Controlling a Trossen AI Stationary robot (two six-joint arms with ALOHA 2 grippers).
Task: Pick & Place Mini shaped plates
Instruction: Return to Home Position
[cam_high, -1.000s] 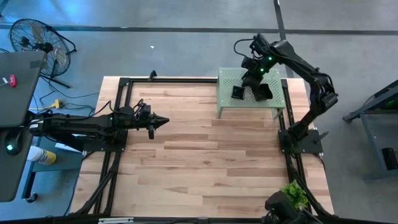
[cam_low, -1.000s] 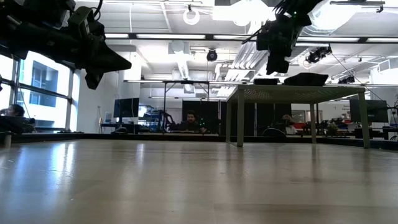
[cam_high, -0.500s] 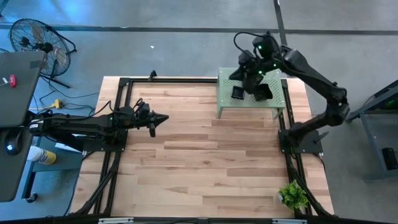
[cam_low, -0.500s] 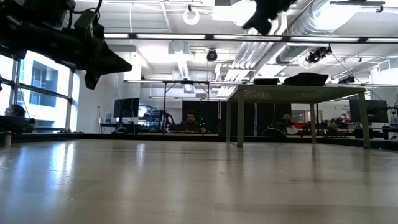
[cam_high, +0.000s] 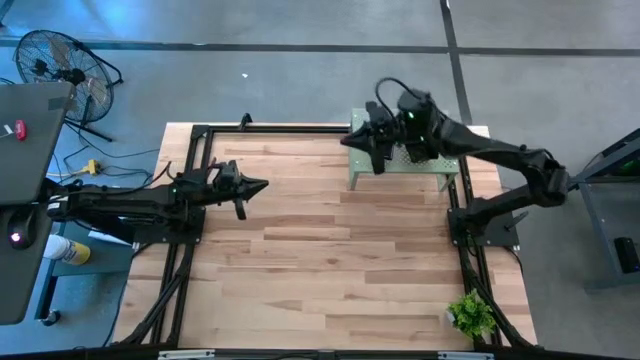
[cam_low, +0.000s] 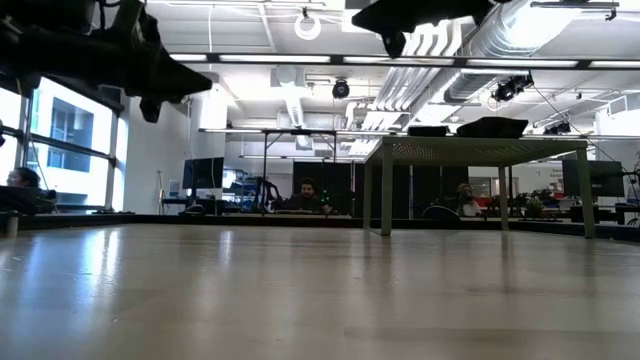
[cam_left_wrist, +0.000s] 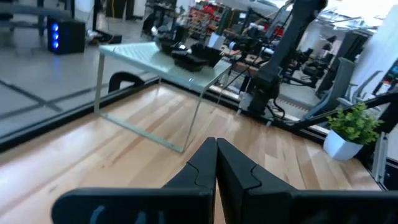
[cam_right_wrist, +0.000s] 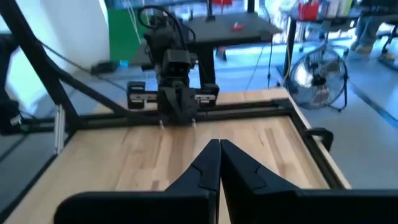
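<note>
Slim black cable-draped arms (cam_high: 120, 205)

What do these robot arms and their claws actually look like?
Both are matte black, built of slim jointed segments with black cables looping alongside. The left gripper and right gripper each end in two flat black fingers tapering to a point.

Pale grn stand (cam_low: 480, 149) on wood table (cam_high: 320, 260), far-right; floor fan (cam_high: 65, 72) off far-left corner; potted plant (cam_high: 470, 315) near-right corner.

Grey concrete floor (cam_high: 300, 80), black floor fan (cam_high: 50, 60), tall windows (cam_low: 60, 135), ceiling strip lights (cam_low: 280, 58), exposed white ducts (cam_low: 535, 28)
</note>
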